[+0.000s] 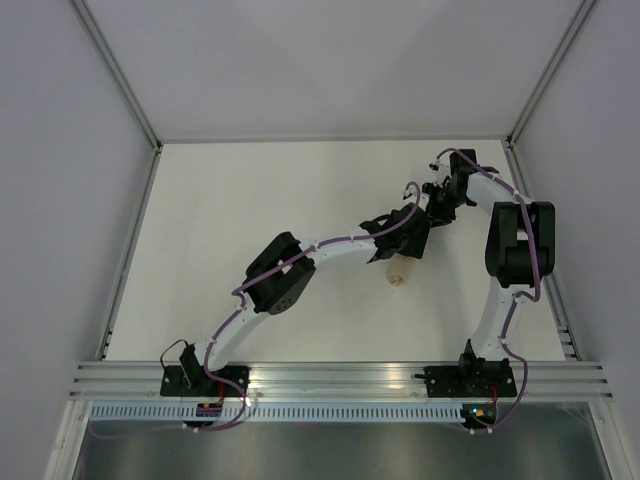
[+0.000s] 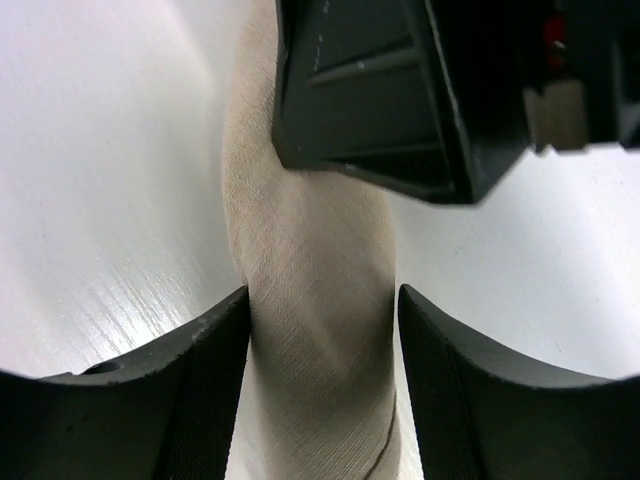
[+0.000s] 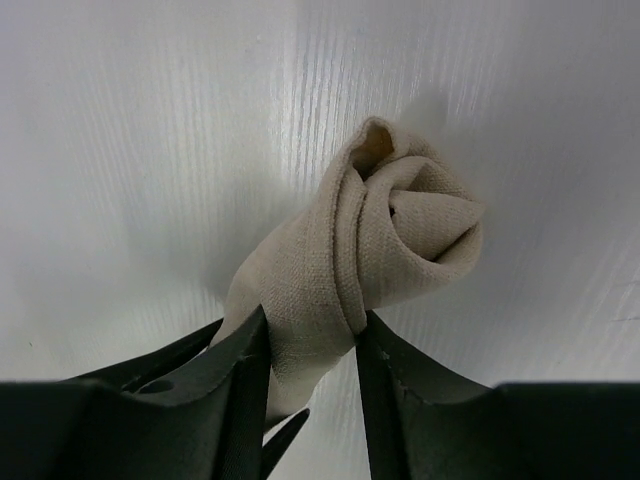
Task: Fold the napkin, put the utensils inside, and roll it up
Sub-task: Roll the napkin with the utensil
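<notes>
The napkin (image 3: 400, 230) is a tight tan roll lying on the white table. In the right wrist view my right gripper (image 3: 310, 325) is shut on the roll a little behind its spiralled end, with both fingers pressing the cloth. In the left wrist view the roll (image 2: 310, 250) runs between the fingers of my left gripper (image 2: 322, 300), which stands open around it with thin gaps at the sides. From above, only the roll's near end (image 1: 398, 277) shows, below the left gripper (image 1: 408, 238) and the right gripper (image 1: 438, 205). The utensils are hidden.
The right gripper's black body (image 2: 400, 90) hangs over the roll just ahead of the left fingers. The two wrists are close together at the table's right middle. Aluminium rails (image 1: 132, 240) border the white table.
</notes>
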Robot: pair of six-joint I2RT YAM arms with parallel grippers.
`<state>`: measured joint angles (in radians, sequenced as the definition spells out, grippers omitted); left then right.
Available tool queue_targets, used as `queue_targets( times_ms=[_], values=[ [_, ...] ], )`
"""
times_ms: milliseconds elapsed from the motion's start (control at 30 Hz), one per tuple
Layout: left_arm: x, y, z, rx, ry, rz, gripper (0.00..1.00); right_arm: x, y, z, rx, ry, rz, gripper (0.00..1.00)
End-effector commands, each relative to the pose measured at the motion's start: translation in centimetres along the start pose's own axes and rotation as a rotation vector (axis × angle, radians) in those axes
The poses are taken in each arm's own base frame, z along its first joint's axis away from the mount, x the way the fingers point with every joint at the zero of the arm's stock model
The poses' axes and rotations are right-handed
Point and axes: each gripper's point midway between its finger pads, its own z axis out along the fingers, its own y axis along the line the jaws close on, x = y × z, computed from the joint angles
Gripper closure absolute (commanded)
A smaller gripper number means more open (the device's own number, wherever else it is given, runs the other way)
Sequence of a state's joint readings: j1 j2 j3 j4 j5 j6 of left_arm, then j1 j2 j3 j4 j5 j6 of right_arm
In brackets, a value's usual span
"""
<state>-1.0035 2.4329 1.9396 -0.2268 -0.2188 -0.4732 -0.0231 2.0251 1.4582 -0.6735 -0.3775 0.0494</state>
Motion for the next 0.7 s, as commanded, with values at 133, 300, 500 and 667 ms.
queue_targets(
  times_ms=[133, 300, 500, 667],
  values=[
    [-3.4, -0.8, -3.9, 0.070, -0.042, -0.010, 0.34, -2.6, -2.1, 0.4, 0.114, -0.042, -0.019, 0.60],
    [-5.5, -0.5, -6.4, 0.081, -0.090, -0.004, 0.34, -4.2, -2.5, 0.4, 0.140, -0.066, -0.063, 0.60],
    [-6.8, -0.7, -8.9, 0.113, -0.119, 0.008, 0.34, -5.1, -2.6, 1.2, 0.120, -0.053, -0.125, 0.60],
    [-7.6, -0.7, -11.1, 0.134, -0.145, 0.011, 0.34, -6.1, -2.3, 1.7, 0.094, -0.061, -0.186, 0.59]
  ],
)
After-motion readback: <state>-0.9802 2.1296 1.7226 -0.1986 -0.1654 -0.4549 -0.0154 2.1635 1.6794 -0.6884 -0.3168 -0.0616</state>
